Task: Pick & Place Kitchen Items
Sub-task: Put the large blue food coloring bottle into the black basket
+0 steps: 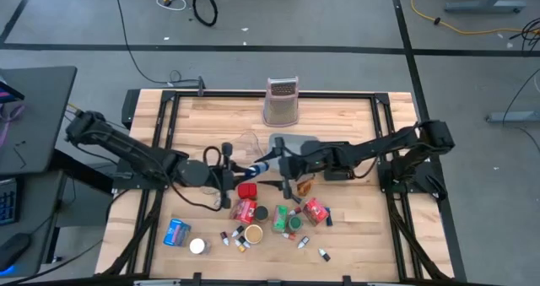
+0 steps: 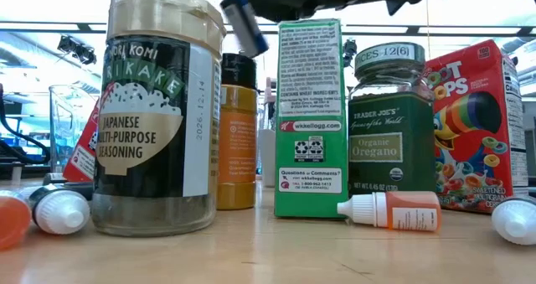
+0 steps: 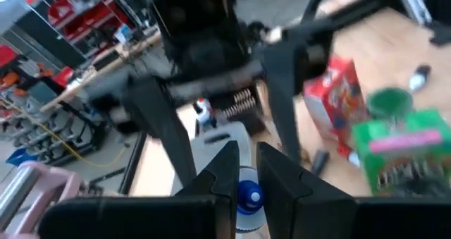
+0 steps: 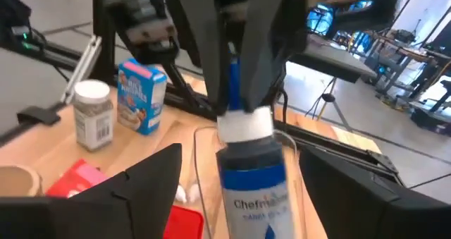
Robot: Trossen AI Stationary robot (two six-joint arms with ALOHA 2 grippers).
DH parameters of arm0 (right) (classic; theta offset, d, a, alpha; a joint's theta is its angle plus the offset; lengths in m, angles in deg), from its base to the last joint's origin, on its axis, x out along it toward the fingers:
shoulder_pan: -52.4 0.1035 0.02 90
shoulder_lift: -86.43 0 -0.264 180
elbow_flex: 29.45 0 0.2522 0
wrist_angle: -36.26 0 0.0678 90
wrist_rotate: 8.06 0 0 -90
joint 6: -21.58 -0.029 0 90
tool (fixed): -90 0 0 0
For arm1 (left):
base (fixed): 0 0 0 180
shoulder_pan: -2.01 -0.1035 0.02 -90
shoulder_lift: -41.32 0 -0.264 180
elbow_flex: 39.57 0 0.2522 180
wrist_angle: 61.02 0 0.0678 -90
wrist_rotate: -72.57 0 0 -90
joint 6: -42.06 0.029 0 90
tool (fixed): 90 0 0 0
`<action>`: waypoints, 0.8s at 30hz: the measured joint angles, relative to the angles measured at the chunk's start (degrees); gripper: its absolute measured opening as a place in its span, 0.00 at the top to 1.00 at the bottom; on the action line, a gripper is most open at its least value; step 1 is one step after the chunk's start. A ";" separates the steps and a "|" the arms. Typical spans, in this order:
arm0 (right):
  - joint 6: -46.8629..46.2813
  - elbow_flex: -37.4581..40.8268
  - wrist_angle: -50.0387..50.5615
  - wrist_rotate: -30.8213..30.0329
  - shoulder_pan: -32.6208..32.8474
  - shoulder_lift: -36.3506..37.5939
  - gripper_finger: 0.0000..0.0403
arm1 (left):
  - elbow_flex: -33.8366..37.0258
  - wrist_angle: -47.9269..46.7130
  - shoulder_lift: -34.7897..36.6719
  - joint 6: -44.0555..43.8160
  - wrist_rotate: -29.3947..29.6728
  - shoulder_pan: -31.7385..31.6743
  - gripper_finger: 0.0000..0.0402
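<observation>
While it hangs over the middle of the table [image 1: 354,117], the blue-capped bottle [image 4: 251,170] is pinched at its cap by the left gripper [image 3: 244,170]. The right gripper [image 4: 232,190] sits around its body, fingers spread wide, not touching. Other kitchen items [image 1: 270,221] crowd the near side.

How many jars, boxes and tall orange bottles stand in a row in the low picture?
Jars: 2, the seasoning jar and the oregano jar
Boxes: 2, the green box and the cereal box
Tall orange bottle: 1
Total: 5
</observation>
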 joint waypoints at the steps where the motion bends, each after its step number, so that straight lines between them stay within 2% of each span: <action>1: 0.30 0.00 0.00 -0.42 0.00 -0.27 0.25 | 0.00 2.05 -0.51 0.21 -1.42 -0.51 0.89; 5: 0.80 0.00 0.55 -3.90 0.00 -0.57 0.27 | -0.04 5.12 -1.08 0.93 -6.36 -2.04 0.89; 8: 1.78 0.00 -0.07 -2.59 0.00 -0.57 0.32 | -0.01 4.20 -1.38 0.48 -6.73 -3.07 0.89; 11: 2.31 0.00 -0.53 -0.54 0.00 -0.55 0.40 | -0.04 4.97 -2.28 0.33 -6.87 -4.29 0.89; 19: 2.36 0.00 0.45 -3.23 -0.04 -0.54 0.64 | 0.02 5.07 -2.26 -1.02 -7.21 -5.34 0.89; 24: 2.92 0.00 0.76 -4.93 -0.02 -0.52 0.64 | 0.02 5.03 -2.26 -1.59 -7.36 -5.37 0.89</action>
